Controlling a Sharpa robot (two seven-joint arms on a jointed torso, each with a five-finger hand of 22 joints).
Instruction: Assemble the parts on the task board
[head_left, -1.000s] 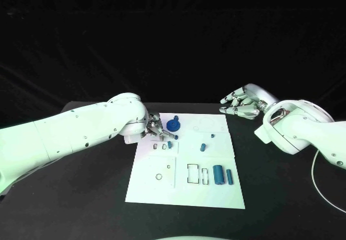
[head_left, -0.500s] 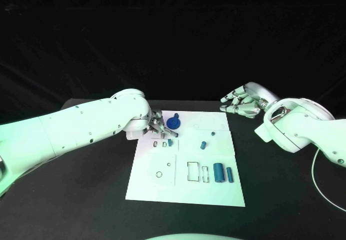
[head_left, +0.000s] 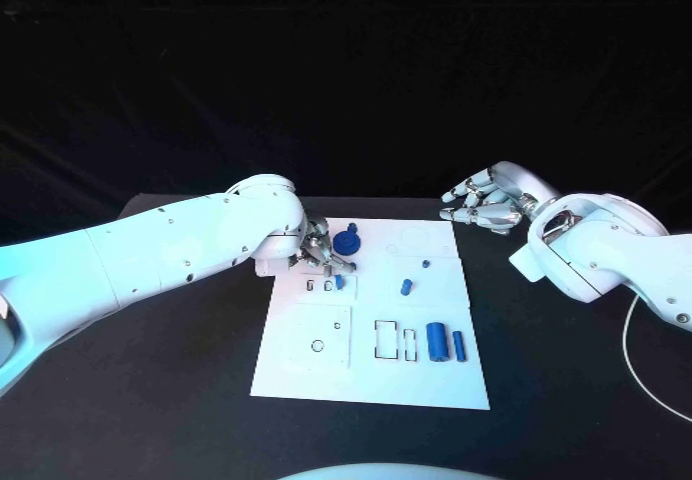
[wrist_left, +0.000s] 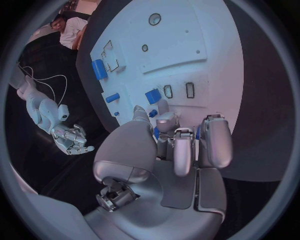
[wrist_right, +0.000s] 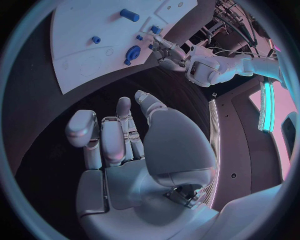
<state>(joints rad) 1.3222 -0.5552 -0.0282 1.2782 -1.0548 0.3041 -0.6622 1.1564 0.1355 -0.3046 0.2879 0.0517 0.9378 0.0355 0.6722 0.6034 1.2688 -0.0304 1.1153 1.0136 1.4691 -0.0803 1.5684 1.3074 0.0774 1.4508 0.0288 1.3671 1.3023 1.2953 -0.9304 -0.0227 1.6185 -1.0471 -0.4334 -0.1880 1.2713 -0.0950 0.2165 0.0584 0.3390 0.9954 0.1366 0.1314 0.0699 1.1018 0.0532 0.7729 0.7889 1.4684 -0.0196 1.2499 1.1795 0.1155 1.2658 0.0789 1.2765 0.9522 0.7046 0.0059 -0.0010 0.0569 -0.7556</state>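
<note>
The white task board (head_left: 375, 390) lies mid-table. At its far left corner my left hand (head_left: 317, 256) curls its fingers beside a blue round part (head_left: 348, 243). In the left wrist view blue (wrist_left: 155, 133) shows between the fingers (wrist_left: 181, 145). A short blue part (head_left: 340, 284) stands beside two empty slots (head_left: 319, 287). Another short blue part (head_left: 408, 288) and a tiny one (head_left: 426, 265) sit mid-board. Two blue cylinders (head_left: 446, 346) lie at the right. My right hand (head_left: 483, 208) hovers off the board's far right corner, its fingers (wrist_right: 125, 140) apart and holding nothing.
Outlined empty recesses (head_left: 387, 343) and a small ring mark (head_left: 317, 349) lie on the board's near half. Black table (head_left: 159, 400) surrounds the board on every side. My right forearm (head_left: 599, 255) hangs over the table to the right of the board.
My left arm has barely moved over the board's far left corner, with the hand staying at the blue round part. The right hand has held still.
</note>
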